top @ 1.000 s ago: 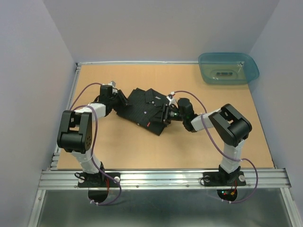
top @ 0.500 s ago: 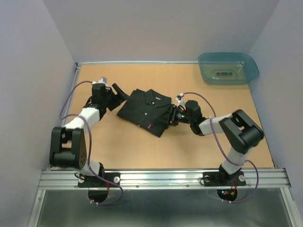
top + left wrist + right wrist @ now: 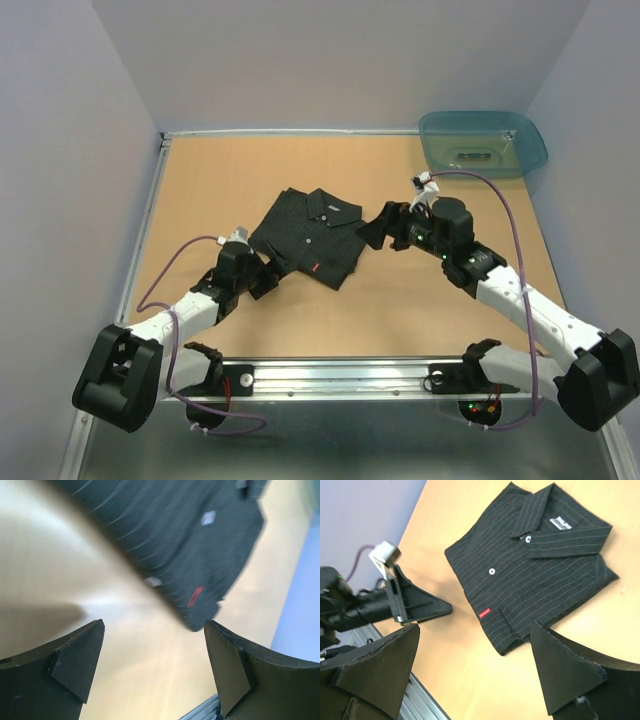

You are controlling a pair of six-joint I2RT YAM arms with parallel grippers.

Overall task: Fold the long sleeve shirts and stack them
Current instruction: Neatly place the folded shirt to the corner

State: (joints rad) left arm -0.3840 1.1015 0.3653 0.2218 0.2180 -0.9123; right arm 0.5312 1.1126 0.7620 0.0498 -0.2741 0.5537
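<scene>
On the surface (image 3: pixel 430 310) lies the folded black shirt (image 3: pixel 310 235) (collar up); left pincer (image 3: pixel 266 279) and right pincer (image 3: pixel 377 228) gape empty beside it. A low sweep might snag an edge, undoing the fold.

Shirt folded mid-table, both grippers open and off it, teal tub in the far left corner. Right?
Wrong corner: the teal tub sits at the far right corner, per the top view. Rest holds: black shirt folded mid-table, left gripper and right gripper open and off it.
</scene>
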